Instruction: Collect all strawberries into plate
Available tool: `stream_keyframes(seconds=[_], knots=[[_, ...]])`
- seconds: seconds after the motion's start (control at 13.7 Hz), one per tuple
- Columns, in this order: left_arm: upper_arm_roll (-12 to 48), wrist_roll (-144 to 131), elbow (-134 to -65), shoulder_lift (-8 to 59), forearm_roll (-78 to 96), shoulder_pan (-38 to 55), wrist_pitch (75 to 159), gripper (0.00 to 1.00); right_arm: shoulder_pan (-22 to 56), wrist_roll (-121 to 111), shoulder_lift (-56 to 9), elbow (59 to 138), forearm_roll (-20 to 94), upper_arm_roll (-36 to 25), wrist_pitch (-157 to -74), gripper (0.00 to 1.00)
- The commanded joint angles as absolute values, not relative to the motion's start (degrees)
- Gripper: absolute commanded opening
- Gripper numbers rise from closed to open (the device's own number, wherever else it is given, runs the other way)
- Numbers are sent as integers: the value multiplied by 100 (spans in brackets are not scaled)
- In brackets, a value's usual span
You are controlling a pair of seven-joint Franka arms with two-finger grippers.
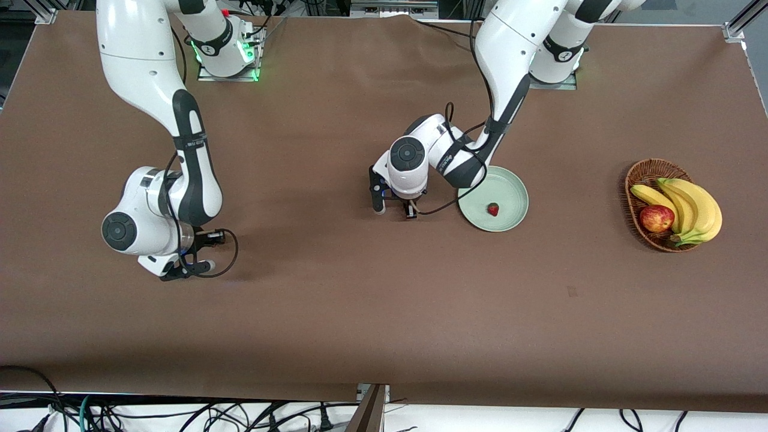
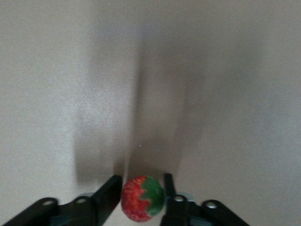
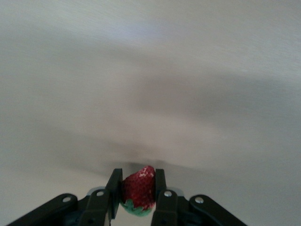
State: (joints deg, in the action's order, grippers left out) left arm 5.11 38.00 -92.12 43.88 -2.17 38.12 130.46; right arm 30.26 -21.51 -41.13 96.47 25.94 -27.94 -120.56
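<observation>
Both jaws around strawberries, brown table (image 1: 336,312)

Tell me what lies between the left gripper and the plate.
Nothing: the front view shows only bare brown table between the left gripper, closing on a strawberry, and the plate beside it.

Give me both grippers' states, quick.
Left gripper: jaws closing on a strawberry, beside the plate.
Right gripper: jaws shut on another strawberry.

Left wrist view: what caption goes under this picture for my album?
The left gripper closing on a red strawberry just above the brown table.
</observation>
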Motion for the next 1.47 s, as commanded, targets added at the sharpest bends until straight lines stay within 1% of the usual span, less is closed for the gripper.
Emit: stream_keyframes(seconds=[0.0, 0.15, 0.22, 0.37, 0.51, 0.59, 0.66, 0.81, 0.88, 0.95, 1.03, 1.1, 1.17, 1.25, 1.39], knots=[[501, 3867, -9369, 4281, -290, 3780, 12921, 11, 3391, -1418, -3675, 9721, 2646, -2777, -11743, 19], [483, 4033, -9334, 4018, -290, 3605, 12466, 11, 3699, -777, -3551, 9695, 2654, -2769, -11628, 20], [501, 4304, -9325, 3860, -281, 3351, 12219, 11, 3813, -486, -3525, 9703, 2663, -2699, -11619, 20], [527, 4989, -9334, 3631, -211, 2894, 11754, 12, 3858, 103, -3437, 9694, 2663, -2436, -11628, 20], [519, 5500, -9360, 3516, -211, 2638, 11436, 13, 3867, 621, -3375, 9686, 2663, -2216, -11637, 20], [519, 5711, -9386, 3516, -211, 2498, 11348, 14, 3867, 981, -3331, 9686, 2680, -2015, -11689, 20], [519, 5922, -9448, 3516, -228, 2383, 11338, 17, 3867, 1446, -3314, 9659, 2698, -1786, -11750, 20], [519, 6143, -9676, 3507, -246, 2198, 11390, 18, 3911, 2613, -3322, 9502, 2690, -1260, -12022, 21], [519, 6144, -9799, 3455, -272, 2197, 11434, 22, 4024, 3159, -3348, 9449, 2689, -1100, -12241, 22], [519, 6152, -9869, 3428, -272, 2189, 11452, 25, 4208, 3660, -3383, 9326, 2681, -1046, -12400, 26], [519, 6152, -9914, 3384, -272, 2180, 11452, 39, 4332, 4030, -3427, 9151, 2689, -1046, -12427, 31], [519, 6196, -9949, 3349, -272, 2180, 11452, 59, 4368, 4373, -3497, 8949, 2698, -1037, -12436, 59], [519, 6231, -9949, 3323, -272, 2180, 11435, 81, 4394, 4681, -3542, 8808, 2681, -1037, -12437, 94], [519, 6231, -9949, 3296, -272, 2180, 11408, 100, 4386, 4641, -3533, 8772, 2646, -1046, -12437, 100], [519, 6231, -9941, 3226, -272, 2180, 11391, 100, 4193, 4458, -3428, 8763, 2610, -1090, -12314, 100]])
